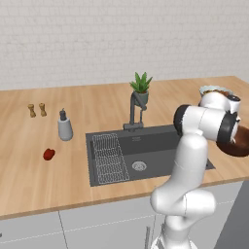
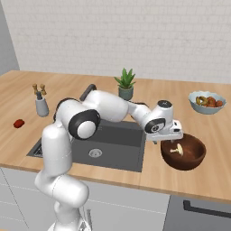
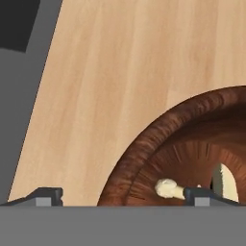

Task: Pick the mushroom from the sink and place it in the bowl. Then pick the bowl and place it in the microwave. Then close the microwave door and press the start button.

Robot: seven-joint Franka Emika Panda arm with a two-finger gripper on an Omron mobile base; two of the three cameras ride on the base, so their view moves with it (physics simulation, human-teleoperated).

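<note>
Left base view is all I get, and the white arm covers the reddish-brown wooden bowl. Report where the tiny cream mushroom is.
Observer: In the right base view, the tiny cream-yellow mushroom lies inside the round reddish-brown wooden bowl.
Operator: Give me the gripper state.
Observer: The hand view shows the gripper open, its tips wide apart, with the mushroom close to one tip.
Operator: Place the gripper against the bowl.
Observer: In the right base view it hangs over the bowl's rim on the side nearest the dark grey rectangular sink.
</note>
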